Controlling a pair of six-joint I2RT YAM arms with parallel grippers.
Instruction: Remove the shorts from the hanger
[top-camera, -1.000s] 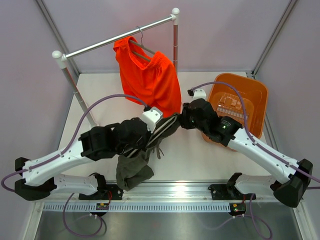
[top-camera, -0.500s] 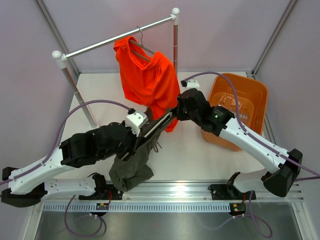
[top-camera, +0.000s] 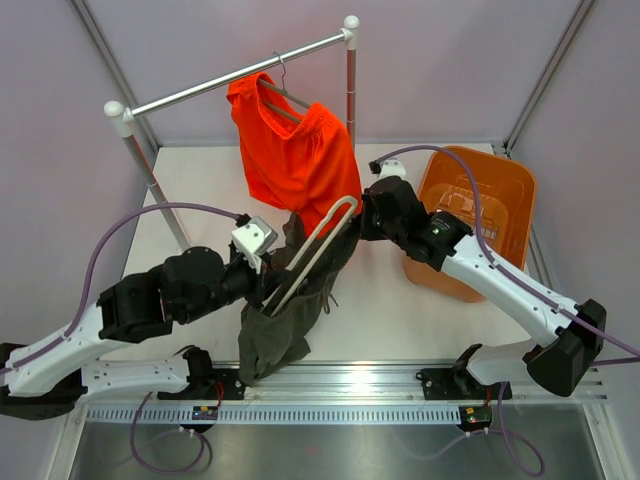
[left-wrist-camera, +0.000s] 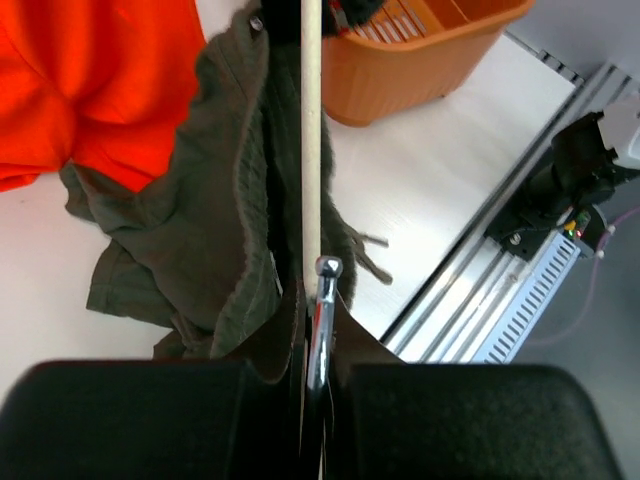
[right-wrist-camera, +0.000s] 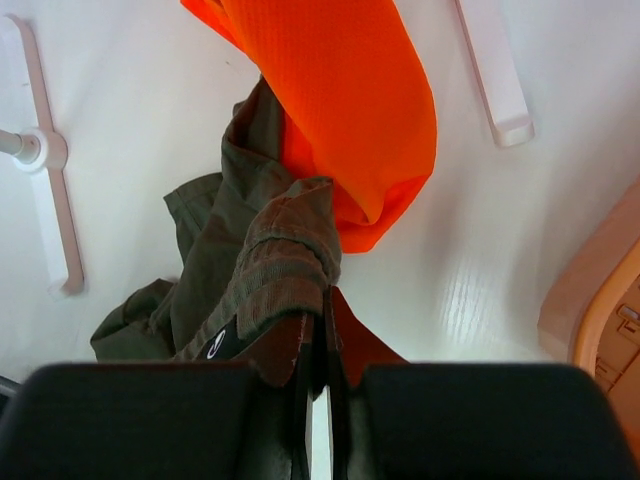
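white table (top-camera: 395, 305) — lilac walls (top-camera: 450, 75)

**Centre, blocked:** olive garment (top-camera: 275, 335) on pale hanger (left-wrist-camera: 311, 150), slung between left end effector (left-wrist-camera: 318, 330) and right end effector (right-wrist-camera: 318, 330), both clamped onto it. The span bars the middle of the tabletop (top-camera: 200, 180).

**Rear, blocked:** shorts (top-camera: 300, 160) hanging from rail (top-camera: 190, 91), lower hem against the olive cloth, no gap between them. Left post (top-camera: 152, 180) and right post (top-camera: 351, 90) flank them.

**Right, blocked:** basket (top-camera: 515, 205), just beside the right arm (top-camera: 500, 285).

**Free:** bare tabletop between left post and shorts, and the near strip between olive garment and right arm.
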